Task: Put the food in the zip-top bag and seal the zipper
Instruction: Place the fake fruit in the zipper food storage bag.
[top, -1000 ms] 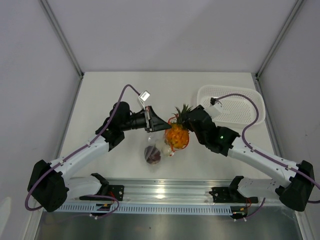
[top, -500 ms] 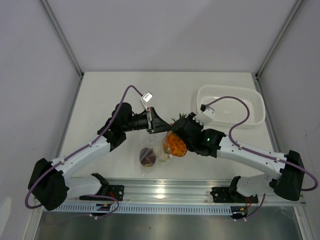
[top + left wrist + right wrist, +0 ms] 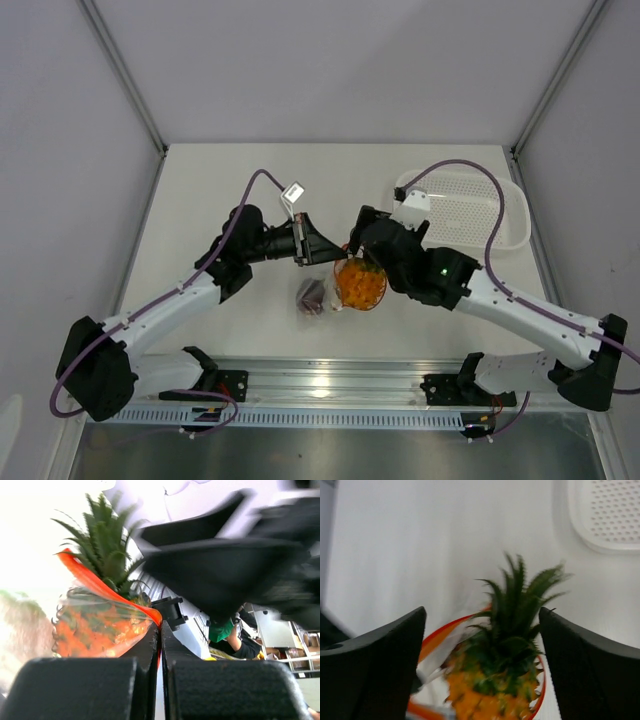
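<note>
The pineapple (image 3: 360, 284) sits body-down in the mouth of the zip-top bag (image 3: 322, 300). In my left wrist view its orange flesh shows through the clear plastic, while the green crown (image 3: 512, 611) pokes out above the zipper (image 3: 100, 587). The dark red-purple fruit (image 3: 311, 296) lies lower in the same bag. Just beside it is a pale piece (image 3: 329, 300) that I take for the white-green vegetable, though it is too small to be sure.

The bag hangs from my left end effector (image 3: 160, 635), whose fingers are pressed together on the red-orange zipper strip and hold one lip up. The strip curves in an open loop around the pineapple, so the mouth is unsealed.

My right end effector (image 3: 482, 611) is spread wide, one finger on each side of the crown, and touches nothing that I can see.

Further out, the white perforated basket (image 3: 515, 215) stands on the desk (image 3: 200, 200) to my right, with no food visible in it.

I judge the loading nearly done. The crown needs to go below the strip, and then the zipper must be pressed shut along its length. None of the sealing is done yet.
</note>
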